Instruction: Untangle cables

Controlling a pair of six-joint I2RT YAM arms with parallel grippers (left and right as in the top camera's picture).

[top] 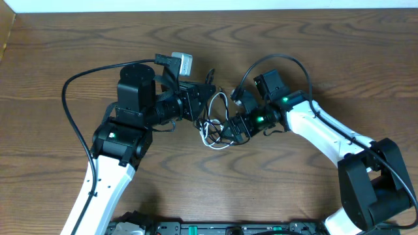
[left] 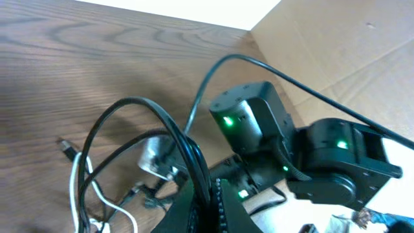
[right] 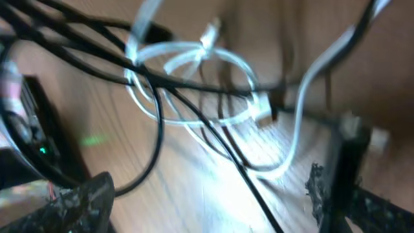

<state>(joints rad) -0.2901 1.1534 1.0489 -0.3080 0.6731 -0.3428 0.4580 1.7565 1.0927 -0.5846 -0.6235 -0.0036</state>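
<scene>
The cables [top: 215,125] are a small tangle of thin black cords and one white cord on the wooden table, between my two grippers. My left gripper [top: 204,104] is at the tangle's upper left. In the left wrist view it [left: 210,207] is shut on black cable strands [left: 194,155] that loop up from the table, with the white cord [left: 84,188] lying to the left. My right gripper [top: 230,127] is at the tangle's right side. In the right wrist view it [right: 213,194] is open just above the table, a black cord [right: 252,188] runs between its fingers, and the white loop [right: 194,58] lies ahead.
The right arm's black wrist [left: 259,123] with green lights is close in front of the left gripper. A cardboard wall [left: 336,45] stands behind it. Each arm's thick black cable [top: 72,98] arcs over the table. The table's far edge [top: 209,8] runs along the top.
</scene>
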